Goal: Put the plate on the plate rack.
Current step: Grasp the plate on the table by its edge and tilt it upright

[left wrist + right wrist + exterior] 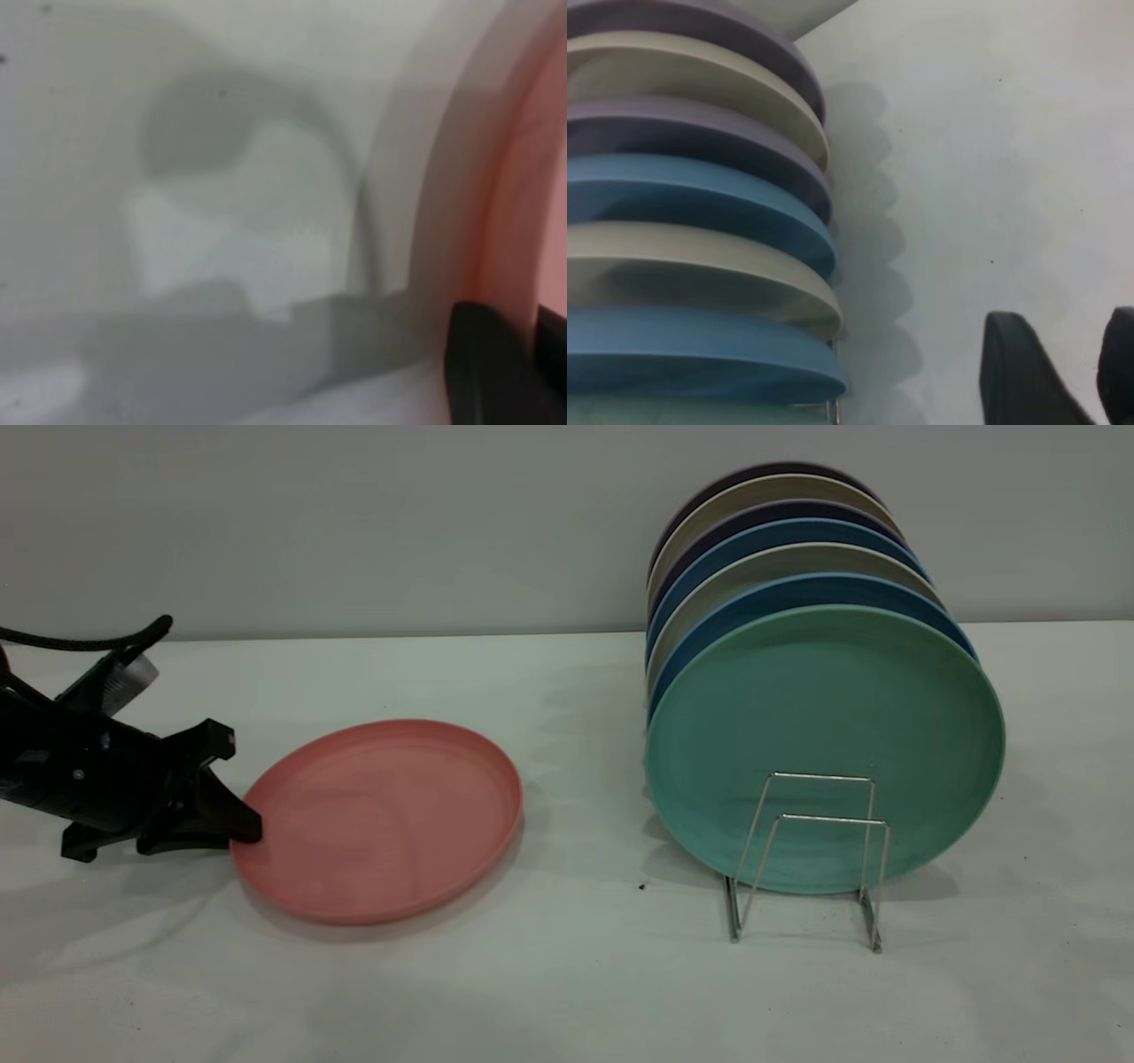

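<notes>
Matte smooth pink plate (385,819), thin shiny metal wire rack (811,850) fronting matte teal plate (824,726), black plastic-looking left gripper (235,815), smooth matte white table (567,974).

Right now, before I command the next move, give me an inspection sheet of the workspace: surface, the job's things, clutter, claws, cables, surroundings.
Surface: white table, a small dark speck left of the rack.
Plate: salmon-pink plate lies flat on the table, left of the rack.
Plate rack: wire plate rack has two empty loops at the front.
Clutter: teal-green plate stands foremost in the rack, with blue, beige and dark plates behind it.
Claws: left claw is low at the pink plate's left rim, fingers straddling the edge. Right claw shows only in its wrist view, open, over bare table beside the racked plates.
Cables: a black cable runs along the left arm.
Surroundings: plain grey wall; nothing else seen.
</notes>
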`<action>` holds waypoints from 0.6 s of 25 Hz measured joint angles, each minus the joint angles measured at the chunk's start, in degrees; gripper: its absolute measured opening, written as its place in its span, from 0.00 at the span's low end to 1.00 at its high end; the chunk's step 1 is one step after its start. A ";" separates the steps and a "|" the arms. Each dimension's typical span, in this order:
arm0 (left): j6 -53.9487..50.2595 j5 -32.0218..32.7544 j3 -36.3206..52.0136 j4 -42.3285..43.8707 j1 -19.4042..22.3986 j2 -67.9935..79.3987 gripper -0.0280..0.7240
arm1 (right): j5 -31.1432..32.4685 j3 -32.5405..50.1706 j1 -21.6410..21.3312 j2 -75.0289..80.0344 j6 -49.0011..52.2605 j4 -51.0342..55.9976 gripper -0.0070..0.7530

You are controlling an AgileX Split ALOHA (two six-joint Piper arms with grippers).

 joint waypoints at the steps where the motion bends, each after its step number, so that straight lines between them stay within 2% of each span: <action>1: 0.59 0.00 0.00 -0.16 -0.21 0.00 0.07 | 0.06 0.00 0.00 0.00 -0.16 0.00 0.33; 10: 2.22 4.79 0.00 -0.42 -0.69 -1.26 0.06 | 2.61 0.00 0.00 -2.30 -0.81 -1.14 0.33; 15: 2.35 8.42 0.74 0.41 -0.69 -6.20 0.06 | 3.48 0.00 0.00 -7.01 3.55 -5.66 0.33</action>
